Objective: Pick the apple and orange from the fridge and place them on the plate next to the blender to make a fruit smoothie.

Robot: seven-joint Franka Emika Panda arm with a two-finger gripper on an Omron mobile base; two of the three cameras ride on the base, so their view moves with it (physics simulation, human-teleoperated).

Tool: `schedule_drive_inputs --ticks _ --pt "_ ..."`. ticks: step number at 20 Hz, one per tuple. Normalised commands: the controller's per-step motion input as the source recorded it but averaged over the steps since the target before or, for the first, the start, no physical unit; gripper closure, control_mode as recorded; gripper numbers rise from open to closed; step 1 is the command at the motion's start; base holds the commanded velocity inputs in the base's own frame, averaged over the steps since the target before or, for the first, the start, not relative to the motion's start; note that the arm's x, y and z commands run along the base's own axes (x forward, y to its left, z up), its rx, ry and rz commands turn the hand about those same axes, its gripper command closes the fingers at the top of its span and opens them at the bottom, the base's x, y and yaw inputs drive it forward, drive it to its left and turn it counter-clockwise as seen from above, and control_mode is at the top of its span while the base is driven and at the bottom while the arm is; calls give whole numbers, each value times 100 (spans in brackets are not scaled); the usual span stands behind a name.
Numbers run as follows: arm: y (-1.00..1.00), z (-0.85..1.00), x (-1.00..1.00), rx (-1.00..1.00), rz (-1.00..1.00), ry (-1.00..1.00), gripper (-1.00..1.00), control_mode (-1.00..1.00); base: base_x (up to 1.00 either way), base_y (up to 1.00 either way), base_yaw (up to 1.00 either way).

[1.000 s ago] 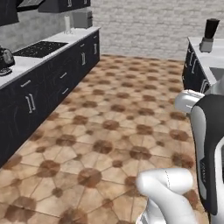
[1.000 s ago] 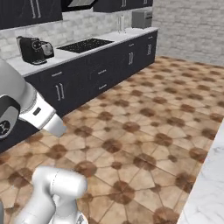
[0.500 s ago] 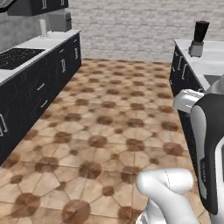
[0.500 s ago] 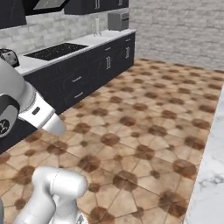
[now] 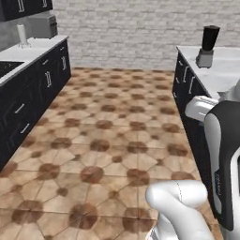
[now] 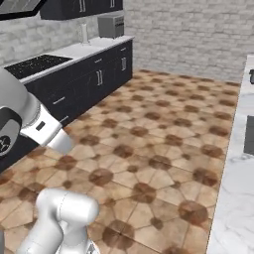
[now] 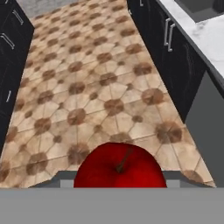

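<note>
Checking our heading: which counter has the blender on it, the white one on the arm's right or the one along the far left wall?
The white counter on the right: the black blender stands on it. The left counter carries a toaster.

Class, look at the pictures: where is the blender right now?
In the left base view the blender stands far ahead on the right, on the white marble counter above dark cabinets, near the brick back wall.
</note>
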Motion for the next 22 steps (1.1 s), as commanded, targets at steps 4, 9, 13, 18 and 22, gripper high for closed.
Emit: schedule_drive_inputs --ticks 4,9,13,18,22 --pt "0 0 0 0 0 0 100 100 100 -2 -12" --pt "0 0 0 0 0 0 100 100 100 0 -12" --pt "0 0 0 0 0 0 100 100 100 0 -15" --pt "0 0 0 0 0 0 100 100 100 19 -21" --pt "0 0 0 0 0 0 100 100 100 34 -25"
